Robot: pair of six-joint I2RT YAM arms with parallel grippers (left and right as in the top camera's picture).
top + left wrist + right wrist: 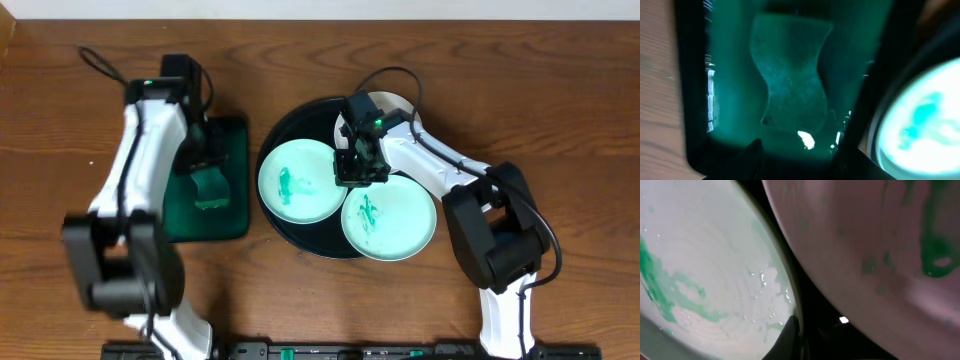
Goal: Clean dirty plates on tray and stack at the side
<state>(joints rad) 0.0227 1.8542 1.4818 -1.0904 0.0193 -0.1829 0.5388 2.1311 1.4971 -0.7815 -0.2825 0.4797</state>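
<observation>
— Since nothing looks washed yet, which step is in hand?
— The very start, I'd judge: fetching the wiper. The left gripper [800,162] hangs over the green tray [235,215], fingers partly open with nothing between them. The sponge [792,85] lies just ahead of them.
— And what needs cleaning?
— The first plate [297,180] and second plate [390,215], both green-smeared, sit on the black tray [305,120]. The third plate [392,103] peeks out at its far rim, under the right arm.
— The right gripper [362,165]?
— Low over the black tray, between the two smeared plates; it is closed.
— Next?
— Probably lowering the left gripper to straddle the sponge's narrow waist, closing, then carrying it across the desk [560,120] to a plate.
</observation>
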